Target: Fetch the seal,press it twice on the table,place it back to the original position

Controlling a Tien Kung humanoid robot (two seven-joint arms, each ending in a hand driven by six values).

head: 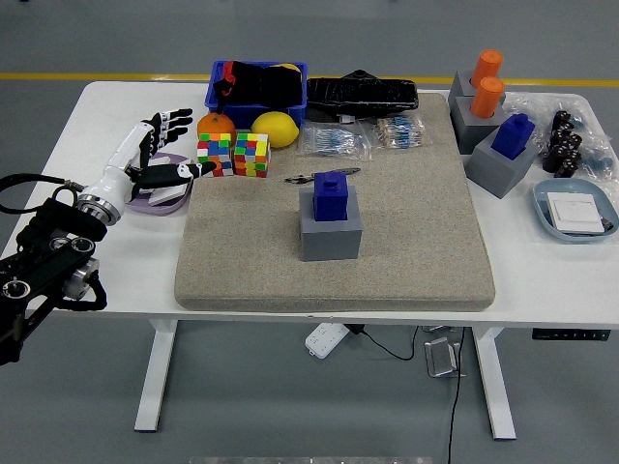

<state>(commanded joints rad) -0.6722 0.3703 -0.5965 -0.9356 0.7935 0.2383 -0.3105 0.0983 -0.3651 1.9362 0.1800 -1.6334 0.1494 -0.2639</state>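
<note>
head view | high, robot's side | faces forward-down | most of table (116,290) in frame

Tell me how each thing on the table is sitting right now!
Left hand: open, fingers spread, holding nothing, over the table's left end.
Blue seal: upright in the grey holder on the mat, untouched.
Second blue seal: upright in its grey block, right side.
Orange seals: two, upright in grey blocks.
Puzzle cubes: two, scrambled, side by side.
Blue bin: full of dark things.
Lemon: resting beside the bin.
</note>
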